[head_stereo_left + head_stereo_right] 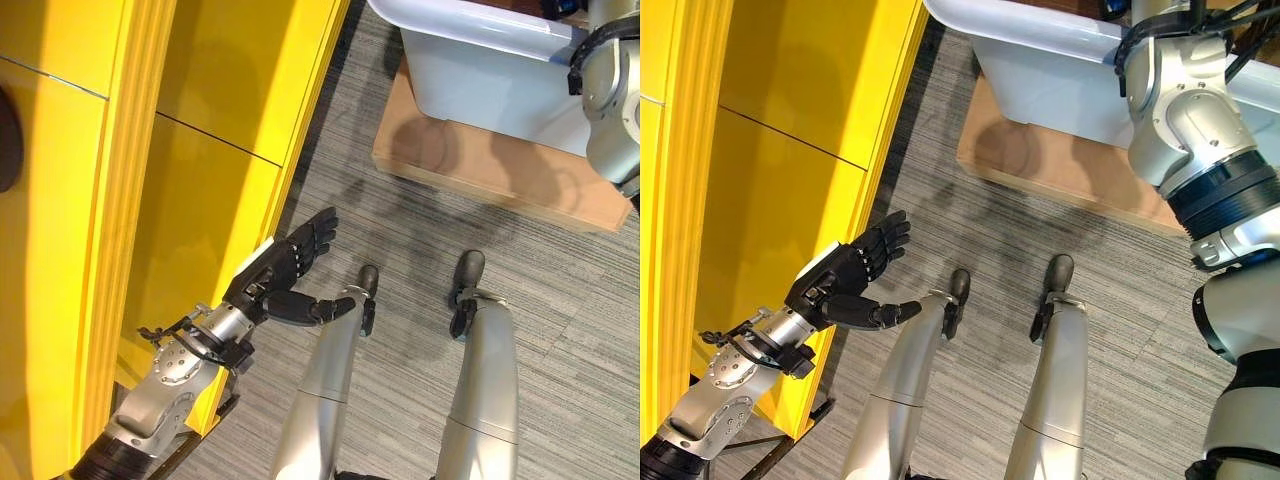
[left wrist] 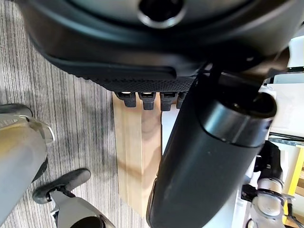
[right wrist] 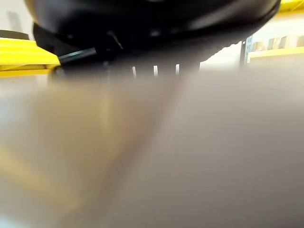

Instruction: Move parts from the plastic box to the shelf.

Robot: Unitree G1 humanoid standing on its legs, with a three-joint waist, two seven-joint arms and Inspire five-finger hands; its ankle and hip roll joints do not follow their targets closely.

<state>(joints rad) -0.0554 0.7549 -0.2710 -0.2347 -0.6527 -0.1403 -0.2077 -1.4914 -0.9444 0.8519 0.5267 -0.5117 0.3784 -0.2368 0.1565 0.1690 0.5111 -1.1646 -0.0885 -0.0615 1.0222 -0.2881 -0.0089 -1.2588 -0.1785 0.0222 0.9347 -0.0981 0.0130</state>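
Note:
My left hand [image 1: 285, 268] hovers low beside the yellow shelf [image 1: 200, 150], fingers straight and thumb spread, holding nothing. The left wrist view shows the same hand [image 2: 156, 57] with floor, my feet, the platform and the box beyond it. The white plastic box [image 1: 480, 80] stands at the far right on a low wooden platform [image 1: 470, 165]. My right arm [image 1: 1185, 120] reaches up over the box's rim, and its hand is hidden inside. In the right wrist view the right hand [image 3: 152, 23] is a dark bulk pressed close to a pale blurred surface. I see no parts.
Grey carpet [image 1: 400, 240] lies between the shelf and the platform. The shelf's yellow front edge [image 1: 300, 130] runs close along my left arm. More yellow shelving [image 3: 23, 57] shows past the right hand.

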